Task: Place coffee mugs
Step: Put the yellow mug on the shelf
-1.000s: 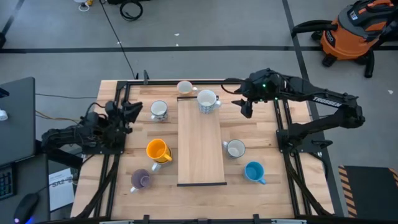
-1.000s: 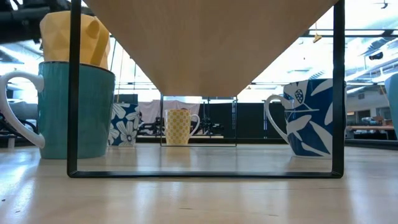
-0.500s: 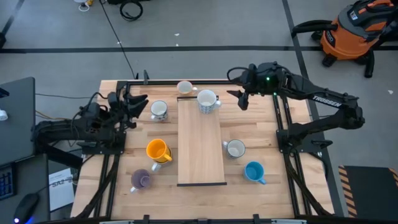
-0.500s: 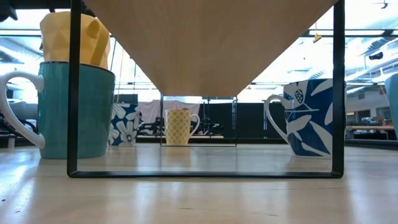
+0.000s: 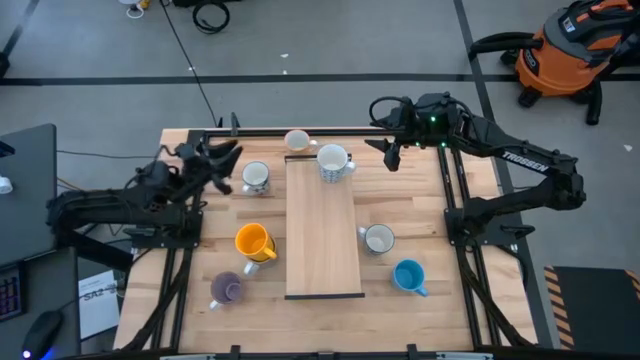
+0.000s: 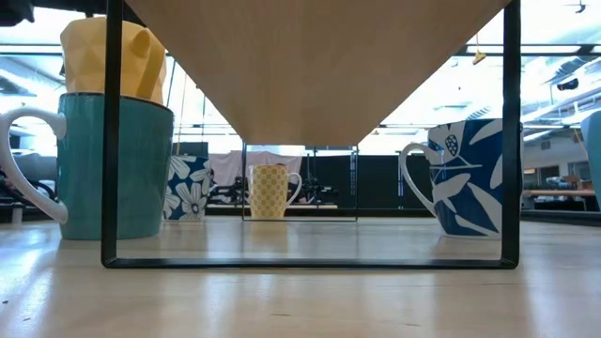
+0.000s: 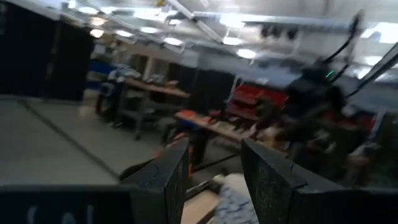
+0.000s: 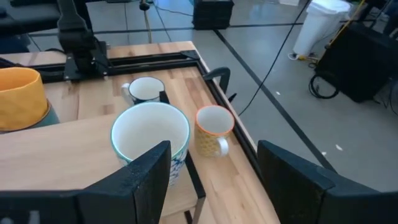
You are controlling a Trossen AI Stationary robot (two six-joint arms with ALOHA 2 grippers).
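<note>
Eight mugs show in the high view. A white mug with blue leaves (image 5: 333, 162) (image 8: 150, 140) stands on the far end of the wooden riser. An orange-rimmed mug (image 5: 297, 140) (image 8: 213, 129) stands by the far edge. A white patterned mug (image 5: 255, 177) (image 8: 144, 90), a yellow mug (image 5: 253, 243) on top of another and a purple mug (image 5: 227, 289) stand left of the riser. A white mug (image 5: 378, 239) and a blue mug (image 5: 408, 275) stand right of it. My left gripper (image 5: 222, 160) (image 7: 214, 180) hovers open, left of the patterned mug. My right gripper (image 5: 390, 155) (image 8: 214, 180) hovers open, right of the leaf mug.
The wooden riser (image 5: 323, 225) on its black frame (image 6: 113, 141) fills the table's middle. In the low view the nearest mugs stand on either side of the frame. Black rails (image 5: 455, 190) run along the table's sides, and an orange vacuum (image 5: 570, 50) stands on the floor beyond.
My left gripper has swung toward the far edge and the table's right, hovering beside the white patterned mug. My right gripper has drawn back a little toward the far edge. No mug has moved.
</note>
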